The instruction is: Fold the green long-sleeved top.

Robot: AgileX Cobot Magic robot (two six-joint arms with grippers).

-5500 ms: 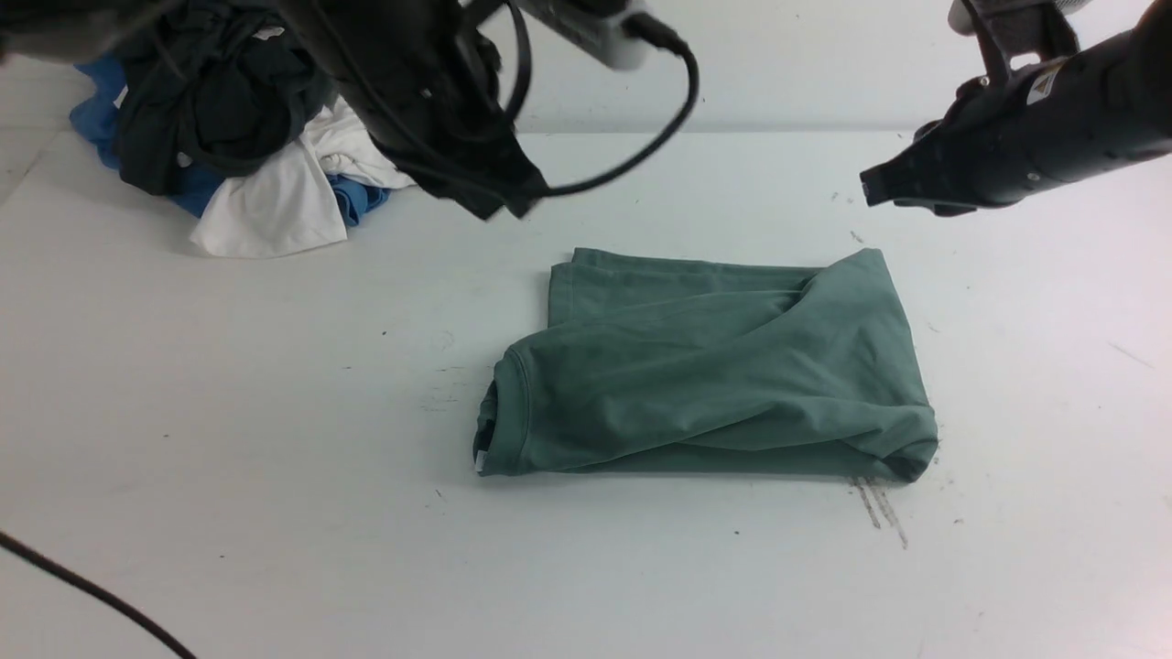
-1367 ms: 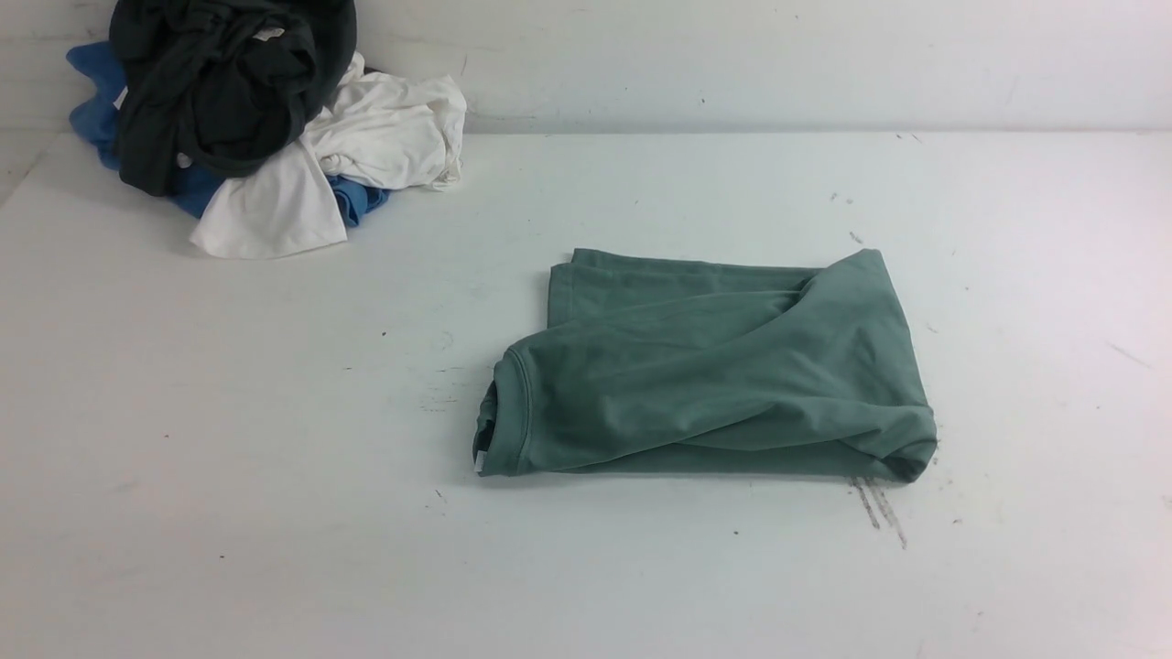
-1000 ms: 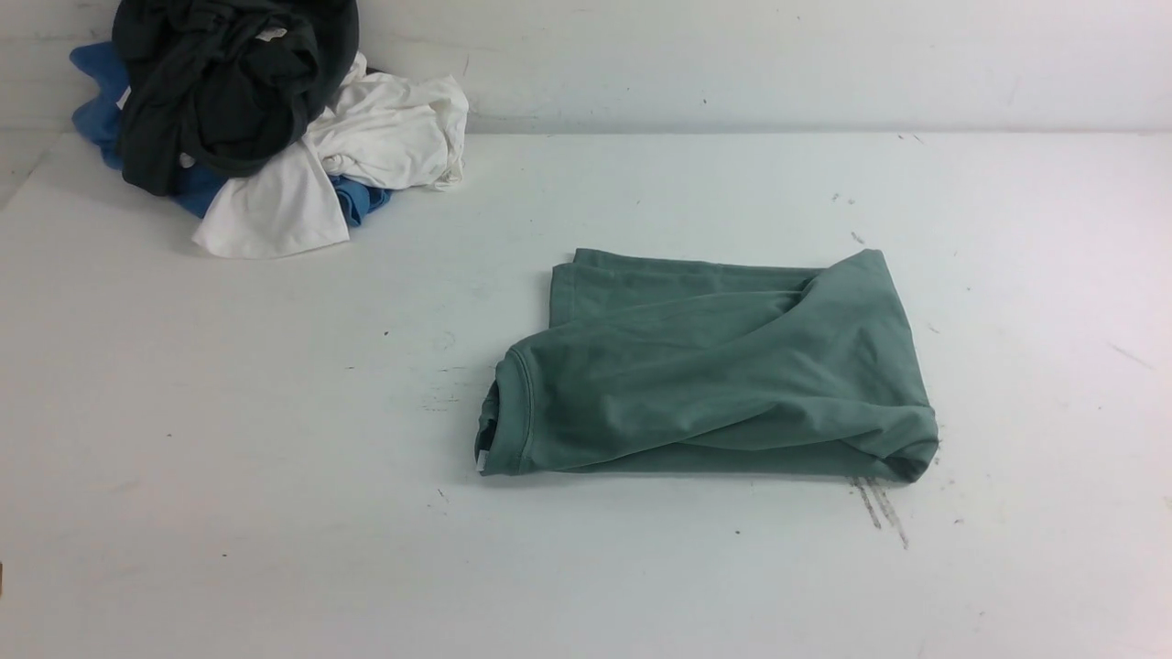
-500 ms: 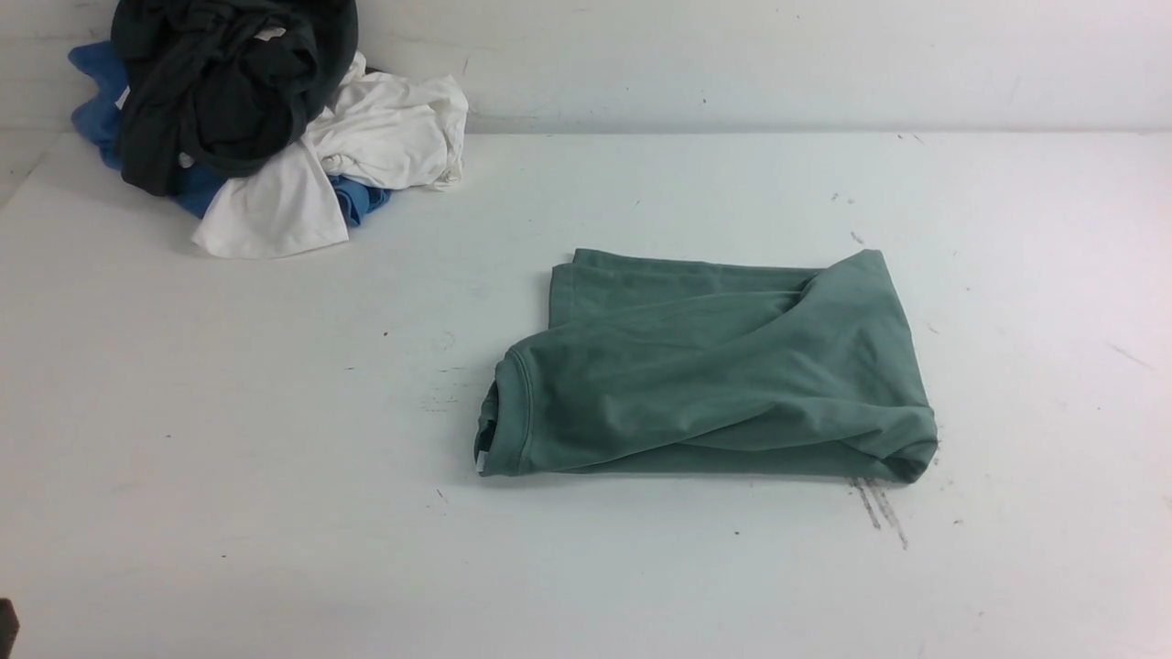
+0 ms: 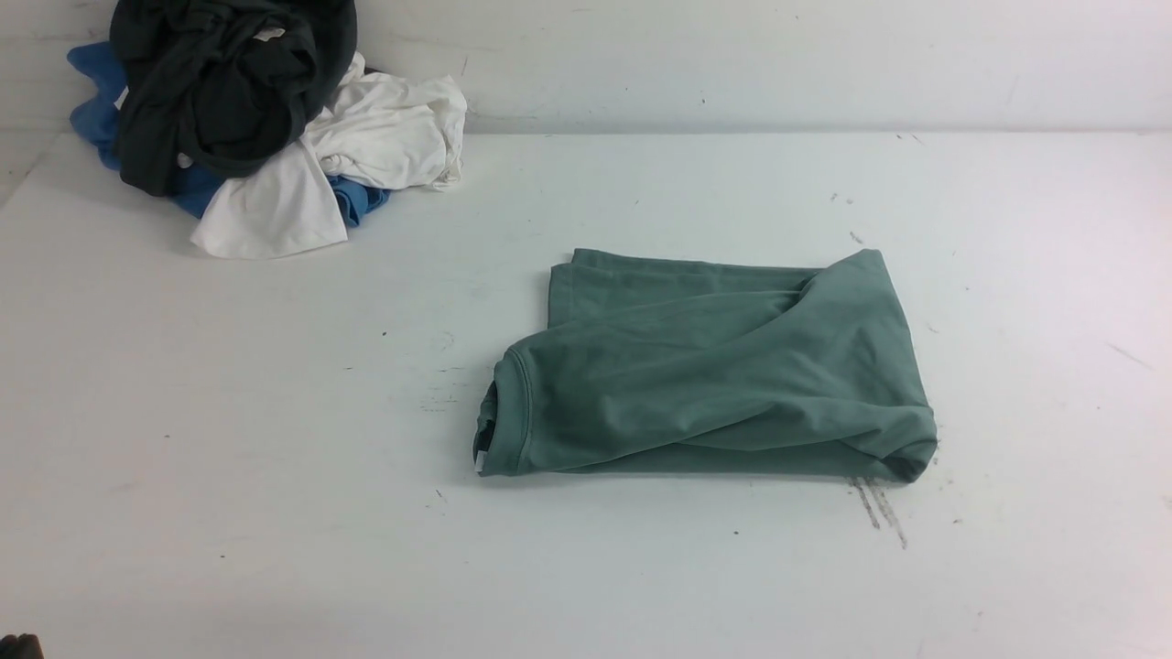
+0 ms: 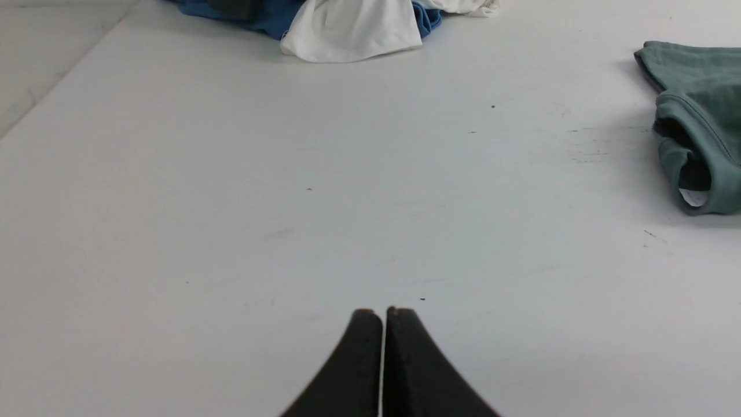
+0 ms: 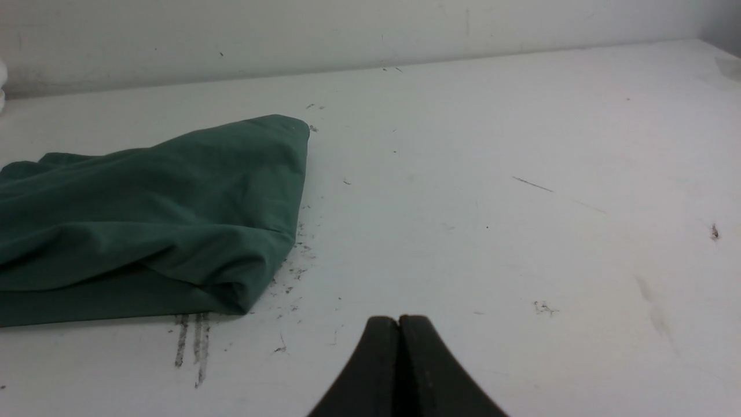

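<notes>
At the far left of the front view, toward ten o'clock, a heap of garments is seen: a black garment [image 5: 220, 87] on top, a blue garment [image 5: 92, 101] beneath it and a white garment [image 5: 302, 183] spilling toward the middle of the white table [image 5: 229, 412]. The left gripper [image 6: 383, 315] is seen in its wrist view with both jaws pressed together and nothing between them, low over bare table. From it the green long-sleeved top [image 5: 714, 371] lies toward two o'clock, well apart, with the ribbed collar [image 6: 692, 139] and its white neck label [image 6: 692, 198] turned toward this arm. The top rests right of the table's centre as a folded, roughly rectangular packet, its long axis running from nine to three o'clock across the front view, the collar at the nine o'clock end and the rounded fold at the three o'clock end. The right gripper [image 7: 399, 321] is likewise clamped shut on nothing, and from it the top lies toward ten o'clock, near but apart. The right arm is judged the nearer of the two. The fold is judged essentially done, so little is left except perhaps tidying the loose upper layer.
</notes>
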